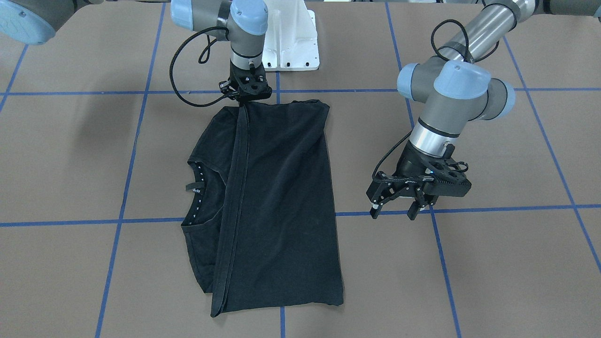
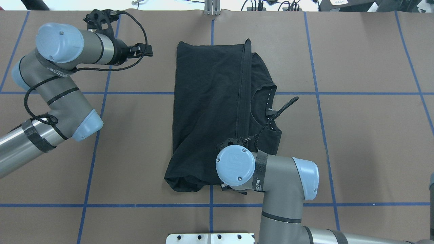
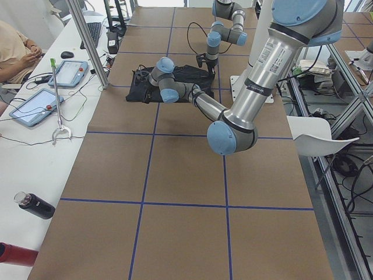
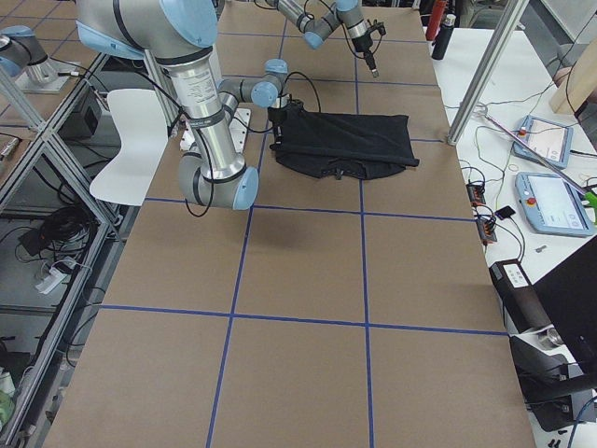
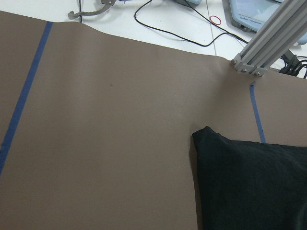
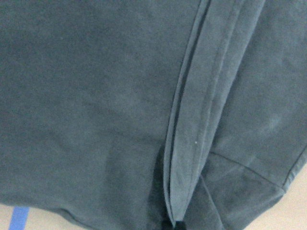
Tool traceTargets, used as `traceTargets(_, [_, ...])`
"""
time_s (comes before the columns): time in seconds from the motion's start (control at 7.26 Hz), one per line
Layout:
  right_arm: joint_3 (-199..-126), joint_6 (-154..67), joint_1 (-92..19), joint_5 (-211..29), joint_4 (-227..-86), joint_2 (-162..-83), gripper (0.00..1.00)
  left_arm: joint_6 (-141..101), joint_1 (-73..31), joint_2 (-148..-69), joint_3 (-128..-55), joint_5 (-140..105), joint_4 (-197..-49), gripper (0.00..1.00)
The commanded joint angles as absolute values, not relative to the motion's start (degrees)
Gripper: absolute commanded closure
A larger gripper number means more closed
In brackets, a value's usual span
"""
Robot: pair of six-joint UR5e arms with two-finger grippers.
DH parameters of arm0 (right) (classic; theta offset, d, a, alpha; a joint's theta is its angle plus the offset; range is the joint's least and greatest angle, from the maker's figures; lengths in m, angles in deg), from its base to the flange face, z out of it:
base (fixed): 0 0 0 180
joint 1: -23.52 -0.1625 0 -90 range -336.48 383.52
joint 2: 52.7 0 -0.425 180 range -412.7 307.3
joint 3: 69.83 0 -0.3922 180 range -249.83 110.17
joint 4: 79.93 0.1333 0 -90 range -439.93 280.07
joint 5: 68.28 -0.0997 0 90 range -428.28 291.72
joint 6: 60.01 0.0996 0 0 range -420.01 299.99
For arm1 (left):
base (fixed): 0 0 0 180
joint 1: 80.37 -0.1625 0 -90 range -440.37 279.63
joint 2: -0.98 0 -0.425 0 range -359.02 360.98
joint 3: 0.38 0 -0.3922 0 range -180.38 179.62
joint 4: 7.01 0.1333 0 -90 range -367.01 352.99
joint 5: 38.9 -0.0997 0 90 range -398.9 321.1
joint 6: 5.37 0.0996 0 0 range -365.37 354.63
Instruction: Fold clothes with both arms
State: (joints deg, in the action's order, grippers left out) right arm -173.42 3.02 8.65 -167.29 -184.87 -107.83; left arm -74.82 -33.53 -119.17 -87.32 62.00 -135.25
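The left gripper [image 1: 393,212] hangs over the bare table [image 2: 366,135] with its fingers spread well apart and nothing between them. It is out past the T-shirt's left edge, toward the far end. From its wrist camera the far-left corner [image 5: 211,143] of the cloth lies below and to its right, near but not touching.

The black T-shirt [image 2: 206,108] lies flat in the middle of the table, partly folded. Its long axis runs from the robot's side to the far side. A broad folded panel covers its left and middle. To the right of that panel a hem band [image 2: 244,88] runs the full length along the same axis. Further right the collar [image 2: 268,105] shows, with its small white marks.

The right gripper [image 1: 245,94] sits on the near end of the hem band. Its fingers are hidden, but the band narrows to a pinched point under it, so it looks closed on the cloth.

The coming move probably turns on the band's far end. That end lies to the left gripper's right, across the full width of the panel. The far-left corner is much nearer to the left gripper.
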Motion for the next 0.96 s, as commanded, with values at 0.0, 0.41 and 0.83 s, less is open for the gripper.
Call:
traceTargets(0.0, [-175.2,0.5,6.2,-169.2,-185.2,-108.7,1.00,-74.9,-33.5,-119.2,-87.3,62.0,-135.2,0.01])
traceTargets(0.41, [-183.5,1.9,6.9,-169.6,-185.1,-117.8,1.00,-75.0,-33.5,-119.2,-87.4,61.9,-135.2,0.01])
traceTargets(0.83, [-184.4,11.2,11.2,-167.1,-184.7,-120.5,1.00,-76.9,-33.7,-119.3,-87.4,61.9,-135.2,0.01])
